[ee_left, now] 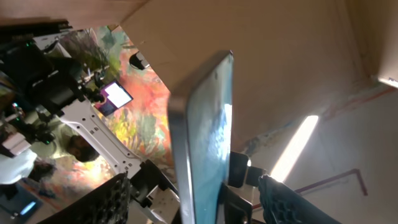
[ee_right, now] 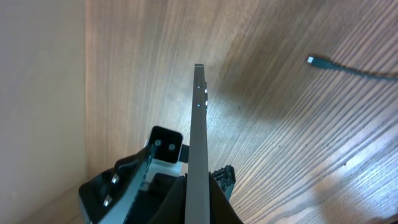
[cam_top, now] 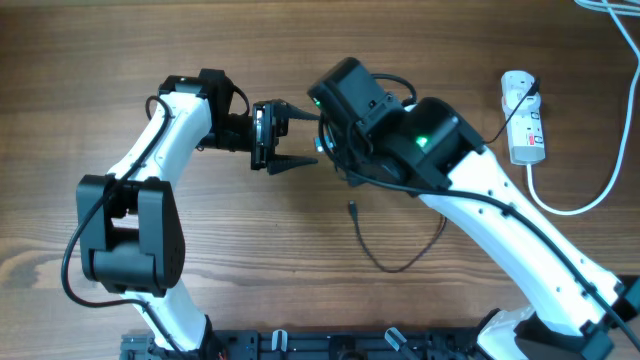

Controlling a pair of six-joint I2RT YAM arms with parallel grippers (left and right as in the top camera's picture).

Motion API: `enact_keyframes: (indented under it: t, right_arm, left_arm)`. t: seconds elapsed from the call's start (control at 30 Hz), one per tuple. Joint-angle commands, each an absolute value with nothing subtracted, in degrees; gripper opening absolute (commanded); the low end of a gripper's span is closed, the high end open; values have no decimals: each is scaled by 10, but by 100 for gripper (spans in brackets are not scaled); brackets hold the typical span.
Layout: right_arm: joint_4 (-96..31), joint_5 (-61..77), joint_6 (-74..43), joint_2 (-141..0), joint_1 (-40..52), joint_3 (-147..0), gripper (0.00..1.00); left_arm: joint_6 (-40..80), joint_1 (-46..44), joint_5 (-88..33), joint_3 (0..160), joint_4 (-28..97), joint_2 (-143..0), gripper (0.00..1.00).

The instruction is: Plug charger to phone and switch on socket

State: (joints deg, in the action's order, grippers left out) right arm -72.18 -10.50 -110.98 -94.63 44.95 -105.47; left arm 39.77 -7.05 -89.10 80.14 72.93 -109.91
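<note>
The phone [ee_right: 199, 124] is held edge-on above the table, and my right gripper [ee_right: 199, 190] is shut on its upper end. In the left wrist view its cyan screen [ee_left: 208, 137] stands between my left gripper's [ee_left: 196, 193] two fingers, which are spread wide and clear of it. In the overhead view my left gripper [cam_top: 298, 138] is open and faces the right wrist [cam_top: 350, 100], which hides the phone. The charger, a thin black cable, lies on the table with its plug tip [cam_top: 352, 208] free; the tip also shows in the right wrist view [ee_right: 311, 60]. The socket [cam_top: 524, 120] lies at the far right.
A white cable [cam_top: 590, 200] trails from the socket down the right side and off the top right corner. The black cable loops [cam_top: 400, 265] below the right arm. A black rail [cam_top: 330, 345] runs along the front edge.
</note>
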Motion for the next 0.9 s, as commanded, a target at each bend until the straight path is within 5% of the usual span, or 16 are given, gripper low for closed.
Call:
enact_keyframes:
  t: [0.0, 0.87]
  right_arm:
    - [-721, -100, -1158, -968, 452, -1060, 5]
    - [-666, -85, -1187, -987, 455, -1060, 4]
  left_arm:
    - [410, -69, -903, 810, 729, -1083, 68]
    - [410, -69, -900, 810, 713, -1083, 29]
